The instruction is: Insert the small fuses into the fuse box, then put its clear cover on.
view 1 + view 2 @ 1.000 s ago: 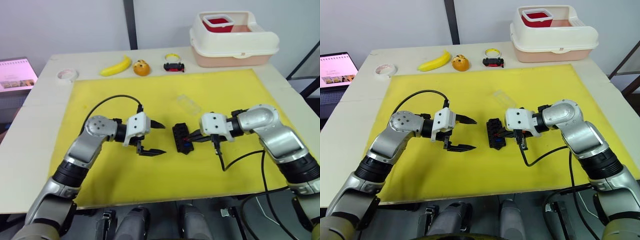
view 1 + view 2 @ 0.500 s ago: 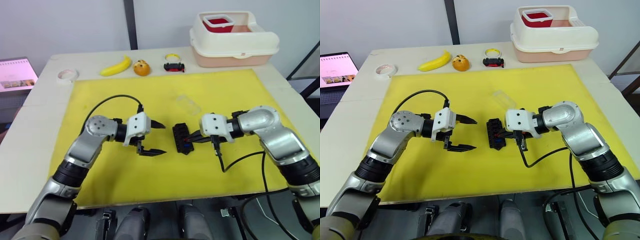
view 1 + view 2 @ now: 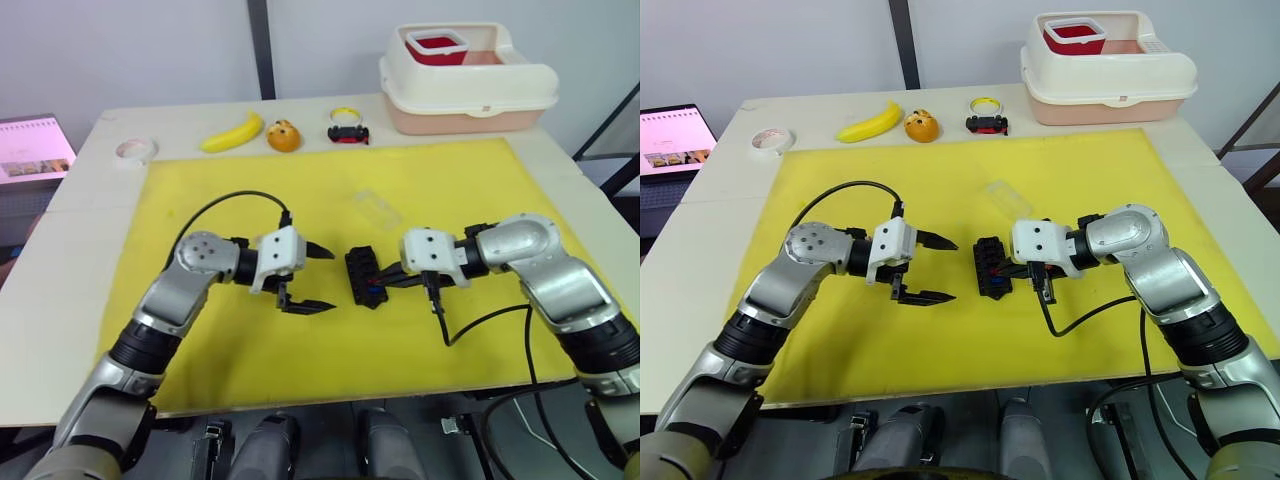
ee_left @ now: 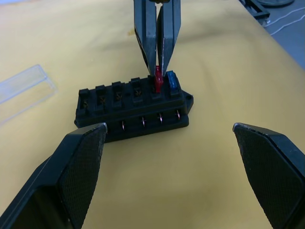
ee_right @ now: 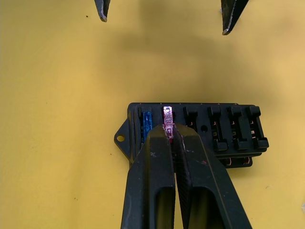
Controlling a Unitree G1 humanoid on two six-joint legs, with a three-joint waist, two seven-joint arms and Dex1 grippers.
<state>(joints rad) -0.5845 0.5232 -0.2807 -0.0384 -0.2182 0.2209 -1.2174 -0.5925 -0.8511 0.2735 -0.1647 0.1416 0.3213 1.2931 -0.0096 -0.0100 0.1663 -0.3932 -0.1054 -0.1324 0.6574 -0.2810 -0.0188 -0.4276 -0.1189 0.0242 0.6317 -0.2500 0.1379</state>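
Black fuse box (image 4: pixel 133 107): 1 blue fuse (image 4: pixel 172 82), 1 red (image 4: pixel 157 78).

The scene is being lit brightly and evenly from above, and only soft, short shadows are being cast on the yellow foam mat (image 3: pixel 300 350). In the left wrist view, the nearest textured black fingers (image 4: pixel 78 167) are being rendered slightly out of focus.

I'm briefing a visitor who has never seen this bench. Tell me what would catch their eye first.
In the middle of the yellow mat, the right gripper pinches a small red fuse into the small black slotted plastic fuse box, beside a blue fuse already seated. The left gripper hangs open just to the box's left. The clear rectangular plastic cover lies on the mat behind the box.
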